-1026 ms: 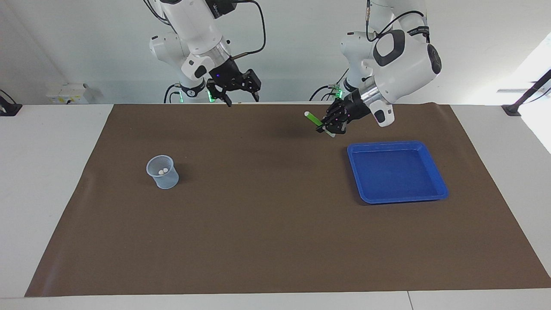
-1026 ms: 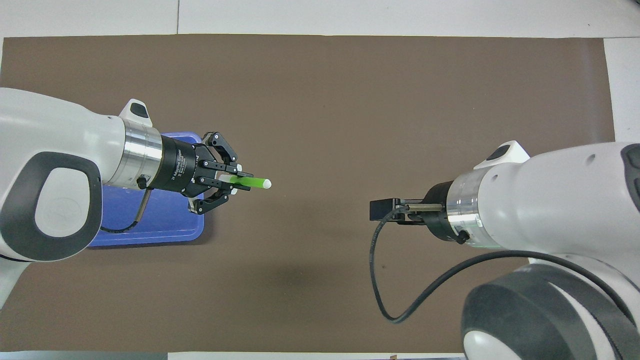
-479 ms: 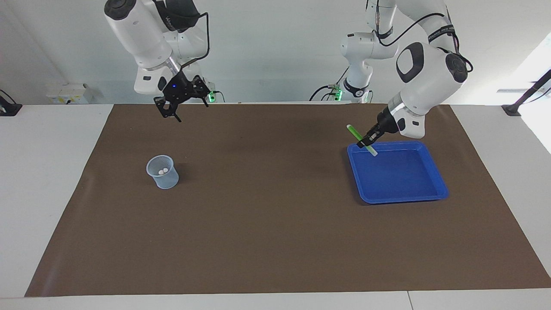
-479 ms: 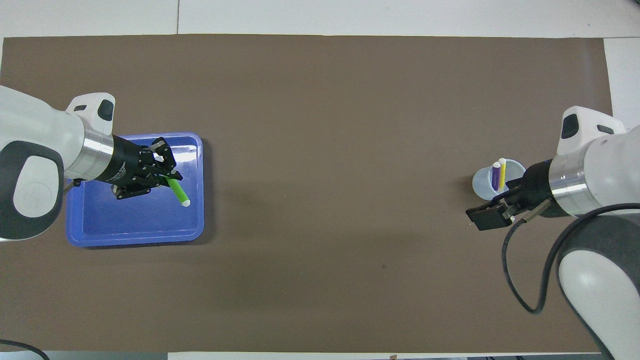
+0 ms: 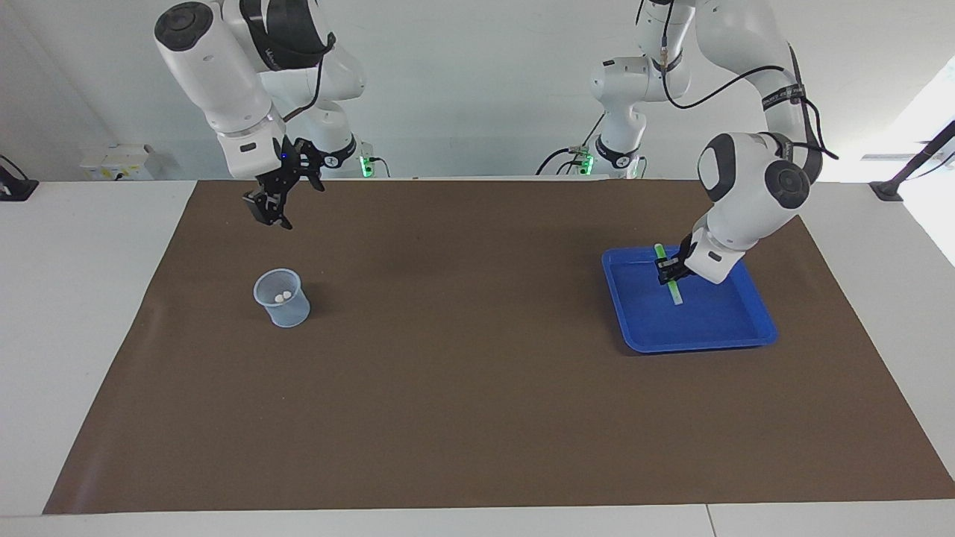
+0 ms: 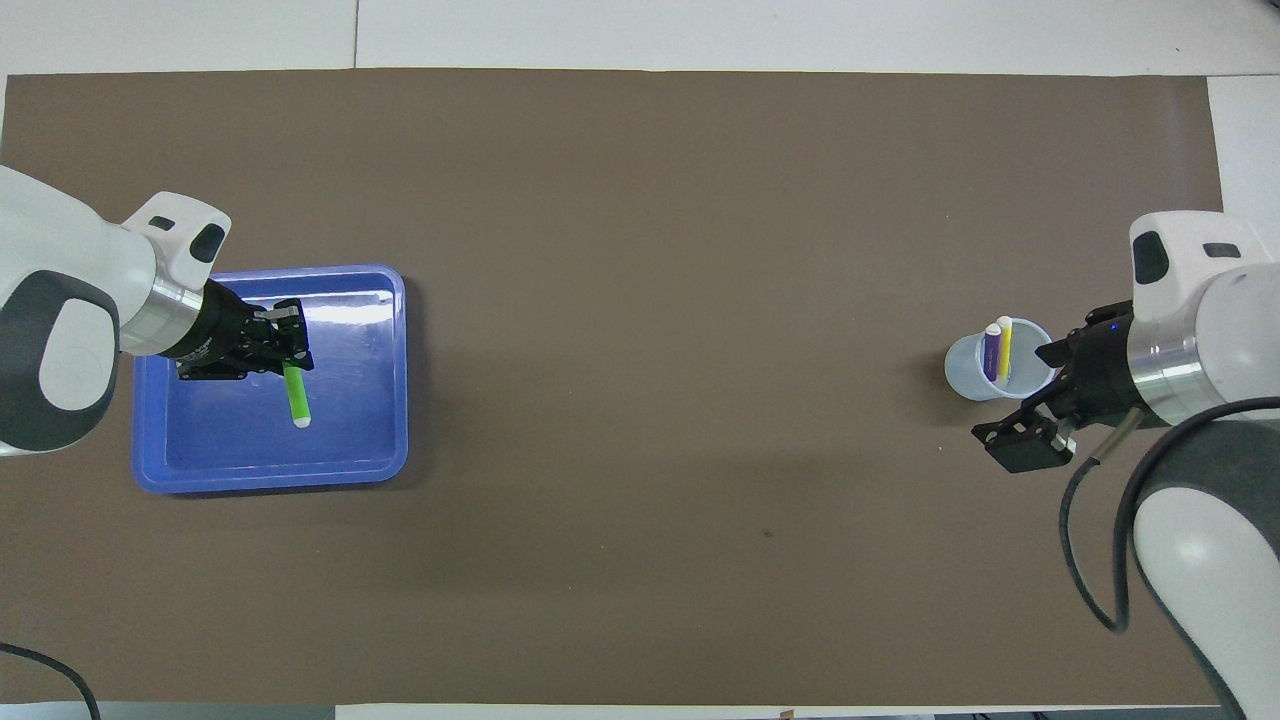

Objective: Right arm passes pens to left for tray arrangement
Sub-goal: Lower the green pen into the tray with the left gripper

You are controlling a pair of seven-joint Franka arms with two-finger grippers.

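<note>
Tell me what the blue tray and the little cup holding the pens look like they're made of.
Tray: likely glossy molded plastic; light glares off its floor and its corners are rounded. Cup: probably thin translucent plastic; the purple and yellow pens show through its open top.

A mat (image 5: 477, 418) covers most of the tabletop (image 5: 67, 313). The tray (image 5: 716, 335) lies on the mat toward the left arm's end, the cup (image 5: 282, 298) toward the right arm's end, well apart. One pen (image 5: 671, 280) slants over the tray, clamped in the left gripper (image 5: 666, 272). Two pens (image 6: 998, 347) stand in the cup. The right gripper (image 5: 270, 205) hangs over the mat near the robots' edge.
</note>
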